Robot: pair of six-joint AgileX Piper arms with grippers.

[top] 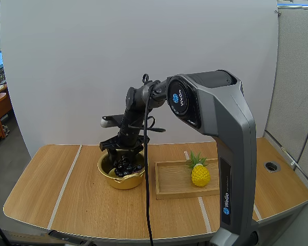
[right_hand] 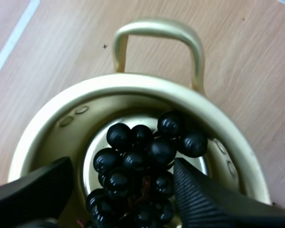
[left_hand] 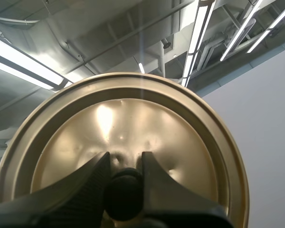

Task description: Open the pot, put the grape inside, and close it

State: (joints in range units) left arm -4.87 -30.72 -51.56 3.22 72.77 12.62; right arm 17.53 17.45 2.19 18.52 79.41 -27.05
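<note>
1. Pot: The gold pot [top: 124, 180] stands open on the wooden table [top: 66, 195], near the table's middle. A looped handle [right_hand: 156, 28] rises from its rim on the side away from the right arm's fingers.

2. Grapes: The bunch of dark grapes [right_hand: 137, 175] lies inside the pot, on its floor.

3. Right gripper: The right gripper [top: 122, 149] hangs directly over the pot's mouth, its arm reaching in from 3 o'clock. In the right wrist view the two fingers stand wide apart, one on each side of the bunch, pinching nothing. The grapes are released.

4. Left gripper: The left gripper [left_hand: 125, 159] grasps the gold lid [left_hand: 133, 118]. The fingertips are clamped on either side of the lid's black knob [left_hand: 125, 194]. The lid's round face is turned toward the wrist camera.

5. Other items: A wooden tray [top: 172, 179] lies just beside the pot at its 3 o'clock. A yellow toy pineapple [top: 200, 174] stands upright in the tray.
</note>
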